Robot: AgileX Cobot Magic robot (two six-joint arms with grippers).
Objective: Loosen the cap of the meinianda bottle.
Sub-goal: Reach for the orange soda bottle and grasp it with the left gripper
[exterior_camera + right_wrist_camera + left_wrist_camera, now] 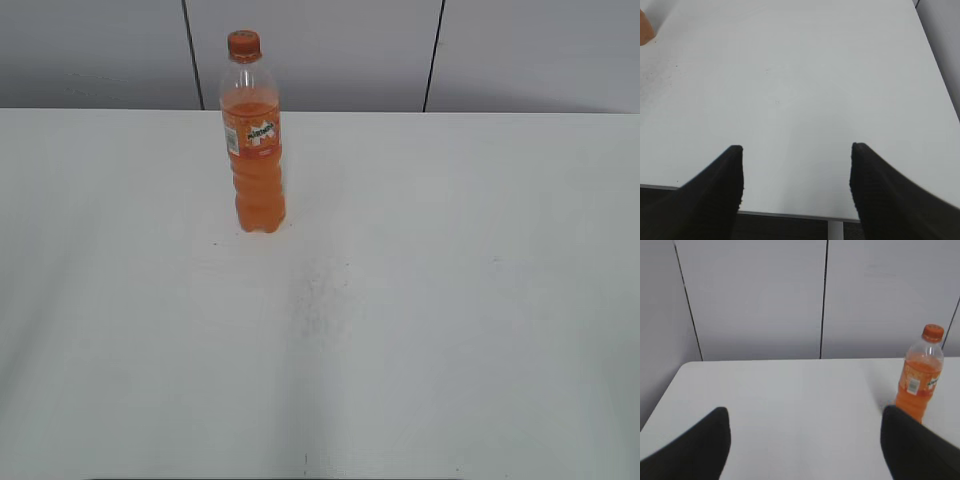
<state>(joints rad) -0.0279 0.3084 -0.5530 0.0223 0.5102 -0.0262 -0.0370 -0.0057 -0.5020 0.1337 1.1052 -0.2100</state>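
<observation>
One bottle (254, 140) stands upright near the table's (450, 300) far edge, cap (243, 43) seemingly on; two grippers, left (805, 422) and right (796, 160), spread wide, empty.

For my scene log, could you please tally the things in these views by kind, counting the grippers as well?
Bottles: 1, the meinianda bottle standing upright on the table
Caps: 1, the cap on the bottle
Tables: 1
Grippers: 2, the left gripper and the right gripper, both open and empty
Total: 5

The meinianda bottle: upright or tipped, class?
Upright: the meinianda bottle stands on its base on the table, cap on top.
</observation>
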